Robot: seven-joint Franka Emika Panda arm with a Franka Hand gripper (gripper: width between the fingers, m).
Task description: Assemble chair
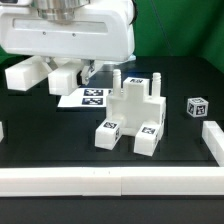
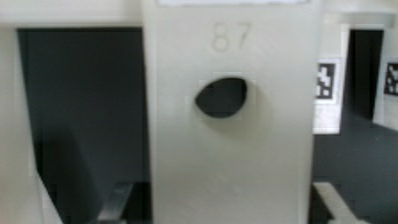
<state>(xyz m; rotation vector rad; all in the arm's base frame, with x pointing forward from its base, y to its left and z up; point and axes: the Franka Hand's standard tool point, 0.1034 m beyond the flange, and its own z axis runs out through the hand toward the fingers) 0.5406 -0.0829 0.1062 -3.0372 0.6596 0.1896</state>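
On a black table (image 1: 170,150), seen from the exterior view, loose white plastic chair parts lie spread inside long white border rails (image 1: 110,182). Near the middle stands a chunky joined block (image 1: 132,108) of the chair, upright, with two short pegs on top and black-and-white square tags on its faces. Well apart from it, toward the exterior view's right, sits a small tagged cube (image 1: 197,106). Behind the joined block, the flat marker board (image 1: 85,97) lies on the table. At the exterior view's left hangs a large white block (image 1: 25,74), and just beside it a smaller white piece (image 1: 61,79).

The white robot arm (image 1: 70,25) fills the upper part of that view, and its gripper (image 1: 85,70) hangs low over the table, holding the smaller white piece and above the far edge of the marker board.

The wrist view shows a flat white panel (image 2: 228,150) very close to the camera. It has one round dark hole (image 2: 222,97) through it (the raised number 87 is faintly visible near one end). Dark, blurred fingers (image 2: 125,203) sit against both long edges of the panel, so the gripper appears to be pinching the panel between them. Printed tags show past one edge of the panel.
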